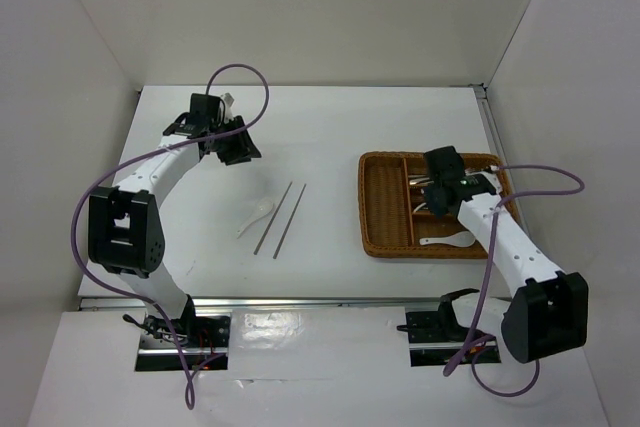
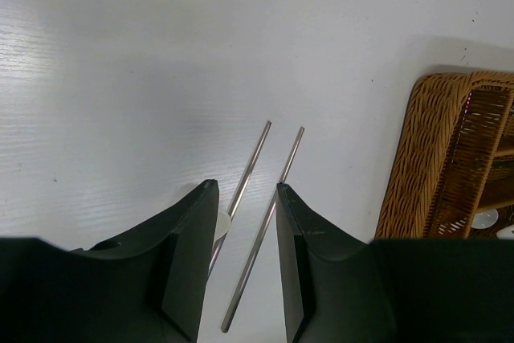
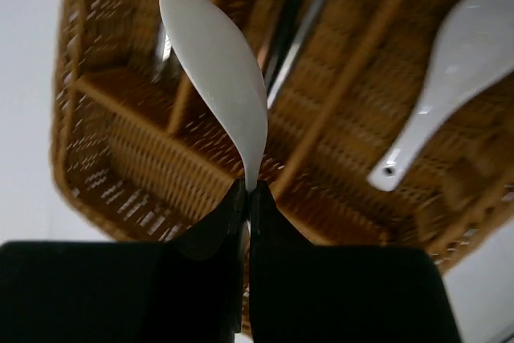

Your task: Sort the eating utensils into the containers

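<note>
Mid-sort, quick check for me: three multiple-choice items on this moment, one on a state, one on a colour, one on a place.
1. How is the left pincer?
A) shut on a stick
B) shut on a fork
C) open, holding nothing

2. What colour is the spoon in the right pincer?
A) silver
B) white
C) reddish-brown

3. Where do the two thin sticks lie?
A) on the table, left of the tray
B) in the tray's long slot
C) in the left pincer

Answers:
1 C: the left wrist view shows its fingers spread apart with nothing held between them.
2 B: the right wrist view shows a white spoon clamped by its handle above the wicker.
3 A: the top view shows them side by side on the table, apart from the tray.
</note>
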Controlling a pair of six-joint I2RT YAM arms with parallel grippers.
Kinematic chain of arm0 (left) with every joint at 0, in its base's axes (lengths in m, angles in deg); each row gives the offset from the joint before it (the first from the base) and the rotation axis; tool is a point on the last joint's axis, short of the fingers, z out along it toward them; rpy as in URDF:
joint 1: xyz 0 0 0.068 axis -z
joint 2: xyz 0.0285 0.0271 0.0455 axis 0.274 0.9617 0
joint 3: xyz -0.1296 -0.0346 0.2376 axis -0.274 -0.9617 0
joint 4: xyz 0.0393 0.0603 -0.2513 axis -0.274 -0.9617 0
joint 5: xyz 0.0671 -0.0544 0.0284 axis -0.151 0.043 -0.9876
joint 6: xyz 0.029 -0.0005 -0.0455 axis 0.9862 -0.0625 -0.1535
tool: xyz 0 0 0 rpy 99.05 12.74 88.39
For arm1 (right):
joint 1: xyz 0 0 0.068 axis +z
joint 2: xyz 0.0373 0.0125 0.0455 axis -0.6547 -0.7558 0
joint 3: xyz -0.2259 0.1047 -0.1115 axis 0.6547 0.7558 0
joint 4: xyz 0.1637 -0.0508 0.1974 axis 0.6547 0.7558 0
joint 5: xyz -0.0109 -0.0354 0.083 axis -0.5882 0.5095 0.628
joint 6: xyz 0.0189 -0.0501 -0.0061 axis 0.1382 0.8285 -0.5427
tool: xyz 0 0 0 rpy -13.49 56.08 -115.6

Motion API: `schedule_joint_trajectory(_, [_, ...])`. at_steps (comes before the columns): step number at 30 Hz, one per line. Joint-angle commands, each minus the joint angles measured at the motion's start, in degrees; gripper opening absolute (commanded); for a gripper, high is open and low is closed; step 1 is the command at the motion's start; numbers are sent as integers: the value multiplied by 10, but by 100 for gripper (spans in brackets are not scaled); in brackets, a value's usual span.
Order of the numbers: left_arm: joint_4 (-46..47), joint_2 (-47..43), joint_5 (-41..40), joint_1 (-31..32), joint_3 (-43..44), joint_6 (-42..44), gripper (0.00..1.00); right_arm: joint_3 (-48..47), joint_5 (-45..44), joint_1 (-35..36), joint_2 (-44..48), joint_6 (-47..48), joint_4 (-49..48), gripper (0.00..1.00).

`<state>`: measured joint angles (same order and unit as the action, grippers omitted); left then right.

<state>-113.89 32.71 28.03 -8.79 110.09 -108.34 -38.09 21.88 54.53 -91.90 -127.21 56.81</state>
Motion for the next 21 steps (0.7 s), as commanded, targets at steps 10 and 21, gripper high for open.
schedule_joint_trajectory(10, [5, -23, -12, 1, -11, 12, 48, 54, -57, -48, 38, -107, 119, 0])
schedule_joint_trajectory(21, [5, -28, -24, 1, -34, 18, 48, 87, -31, -48, 37, -138, 116, 5])
